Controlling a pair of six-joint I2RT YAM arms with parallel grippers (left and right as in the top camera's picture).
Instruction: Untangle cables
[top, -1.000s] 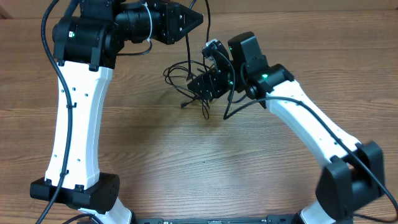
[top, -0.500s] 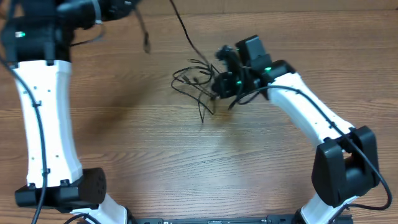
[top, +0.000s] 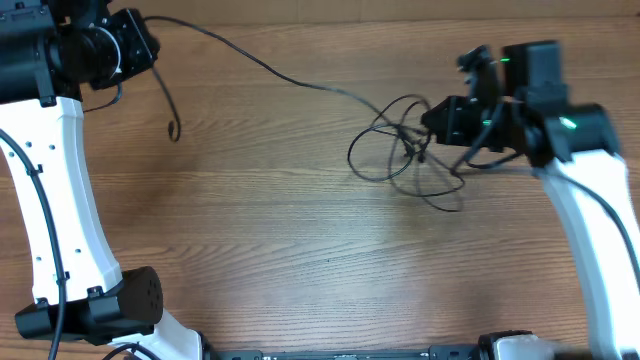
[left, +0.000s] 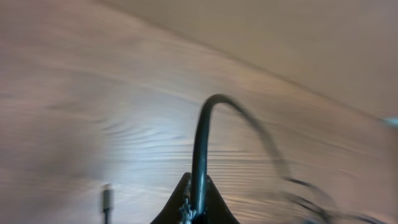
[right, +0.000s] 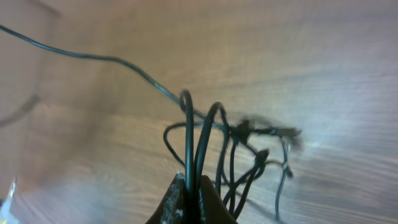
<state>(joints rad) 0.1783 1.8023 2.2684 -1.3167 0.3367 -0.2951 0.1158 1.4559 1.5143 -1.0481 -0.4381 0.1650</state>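
Over on the far left, the left gripper (top: 140, 48) has swung wide in the last second, and it's clamped shut on one long cord (top: 290, 82). The wrist view shows that cord arching straight up out of the pinched fingers (left: 186, 208). Its short tail dangles below with a plug end (top: 172, 131) off the table (top: 300, 270). Across the way, the right gripper (top: 440, 120) has snapped closed and pulled off to the right. It's holding two strands of the tangle (top: 405, 160) squeezed between its fingertips. What a stretch: a second ago both arms were huddled over a tight clump mid-table, and now the long cord is drawn out between them. The rest of the cables are loose, wider loops just left of the right gripper. That looks like real progress, one cord nearly free. A small knot (right: 249, 132) still sits where the strand meets the loops, so the job isn't finished.
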